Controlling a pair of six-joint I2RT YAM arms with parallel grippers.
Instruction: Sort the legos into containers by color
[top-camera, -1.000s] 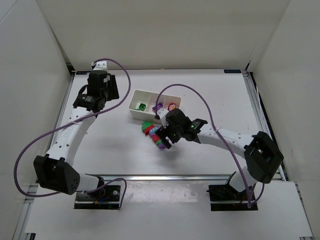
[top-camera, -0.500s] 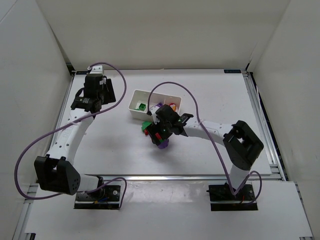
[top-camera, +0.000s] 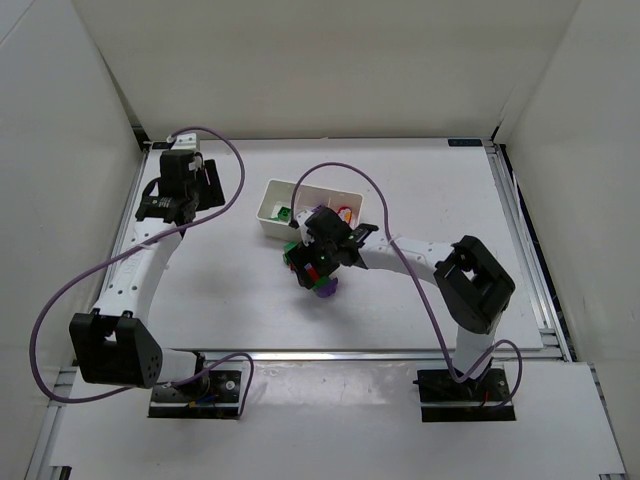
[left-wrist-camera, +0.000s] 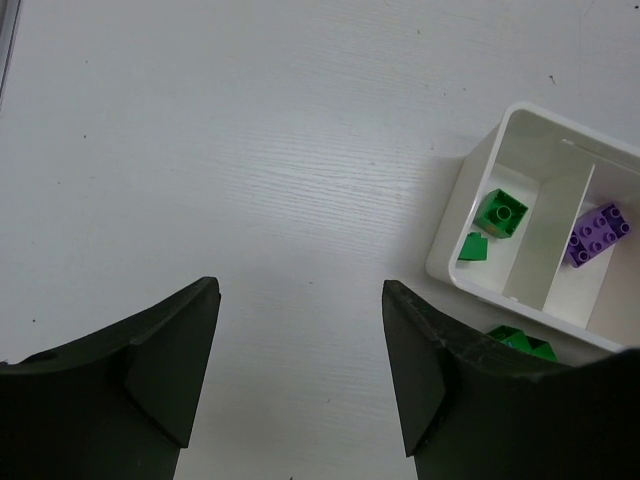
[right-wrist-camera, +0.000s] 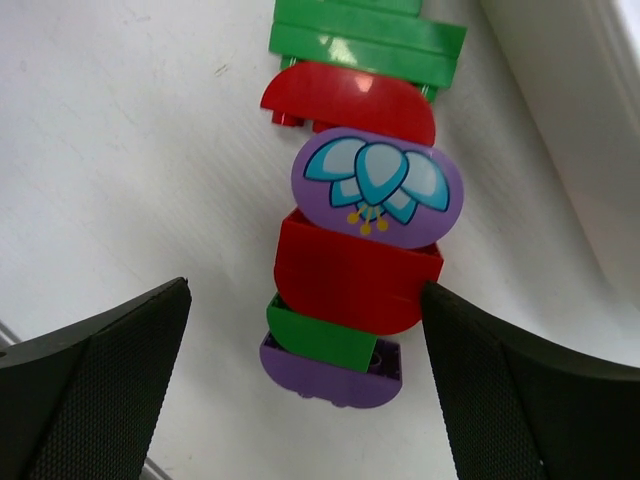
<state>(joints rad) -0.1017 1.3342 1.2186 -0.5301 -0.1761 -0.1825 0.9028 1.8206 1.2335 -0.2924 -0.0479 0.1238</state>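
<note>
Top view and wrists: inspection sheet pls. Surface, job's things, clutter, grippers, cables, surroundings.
Surface: white table, nothing spilled on it.
Job's things: tray has a green brick in its left compartment and a purple brick in the middle one. A row of loose legos in green, red and purple lies on the table beside the tray.
Clutter: nothing seen.
Grippers: left gripper open, empty, over bare table left of the tray. Right gripper open, fingers either side of the row; contact cannot be told.
Cables: left cable loops wide of its arm; right cable arcs over the tray.
Surroundings: white walls on three sides, rail at the near edge.
</note>
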